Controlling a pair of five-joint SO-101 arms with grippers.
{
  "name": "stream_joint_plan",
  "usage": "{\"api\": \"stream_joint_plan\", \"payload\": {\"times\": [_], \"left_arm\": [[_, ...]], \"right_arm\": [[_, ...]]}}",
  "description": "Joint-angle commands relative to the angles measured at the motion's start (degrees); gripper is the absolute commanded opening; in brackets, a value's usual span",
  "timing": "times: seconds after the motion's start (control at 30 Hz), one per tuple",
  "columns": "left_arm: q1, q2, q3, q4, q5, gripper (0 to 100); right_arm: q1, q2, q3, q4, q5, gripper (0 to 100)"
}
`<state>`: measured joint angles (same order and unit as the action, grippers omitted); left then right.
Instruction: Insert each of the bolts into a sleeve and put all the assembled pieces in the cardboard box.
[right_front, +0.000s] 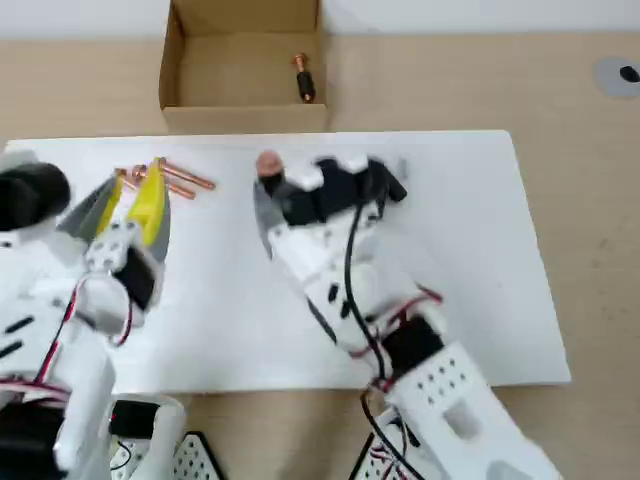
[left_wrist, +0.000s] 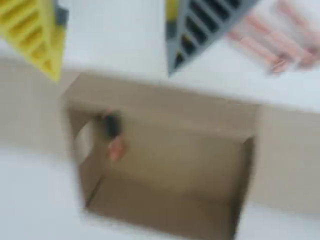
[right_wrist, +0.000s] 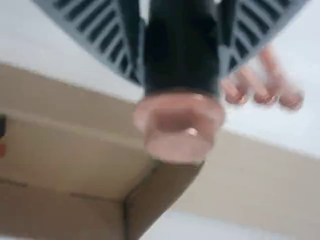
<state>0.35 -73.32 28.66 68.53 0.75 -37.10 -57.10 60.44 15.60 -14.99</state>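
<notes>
My right gripper (right_front: 276, 190) is shut on an assembled piece, a black sleeve with a copper bolt head (right_front: 268, 164) sticking out of it, held over the white mat just short of the cardboard box (right_front: 172, 62). In the right wrist view the grey fingers (right_wrist: 90, 35) clamp the sleeve (right_wrist: 180, 55), and the bolt head (right_wrist: 177, 125) points toward the box corner (right_wrist: 150, 195). One assembled piece (right_front: 303, 78) lies inside the box. My left gripper (right_front: 138, 176) is open with nothing in it, its yellow finger (left_wrist: 35, 35) and grey finger (left_wrist: 210, 25) beside several loose copper bolts (right_front: 178, 181).
The white mat (right_front: 470, 260) covers the middle of the wooden table. The box stands just beyond the mat's far edge. A grey disc (right_front: 618, 75) sits at the table's far right. Both arm bases occupy the near edge.
</notes>
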Motion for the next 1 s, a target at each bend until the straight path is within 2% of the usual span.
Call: {"api": "stream_joint_plan", "payload": {"times": [0.0, 0.07, 0.23, 0.37, 0.5, 0.63, 0.97], "left_arm": [[-1.0, -0.1, -4.5, 7.8, -12.2, 15], [-3.3, -0.1, -4.3, 10.5, -16.5, 16], [-12.5, -0.2, 0.9, 12.3, -17.3, 16], [-16.8, -0.2, 3.0, 12.8, -17.5, 16], [-17.7, -1.8, 3.2, 14.8, -21.3, 16], [-17.4, -7.2, 3.6, 16.4, -21.6, 16], [-17.8, -21.7, 15.1, 15.9, -24.4, 16]], "right_arm": [[1.9, 11.4, -17.7, -1.2, 2.2, 0.9], [1.9, 19.3, -24.5, -1.2, 4.6, 0.9], [3.9, 38.5, -41.5, -1.5, 6.6, 0.9], [7.4, 52.5, -55.8, -1.5, 6.6, 0.9], [10.8, 64.6, -68.7, -1.4, 6.6, 0.9], [13.3, 75.1, -79.0, -1.5, 6.7, 0.9], [17.0, 100.1, -101.7, -1.4, 6.7, 0.9]]}}
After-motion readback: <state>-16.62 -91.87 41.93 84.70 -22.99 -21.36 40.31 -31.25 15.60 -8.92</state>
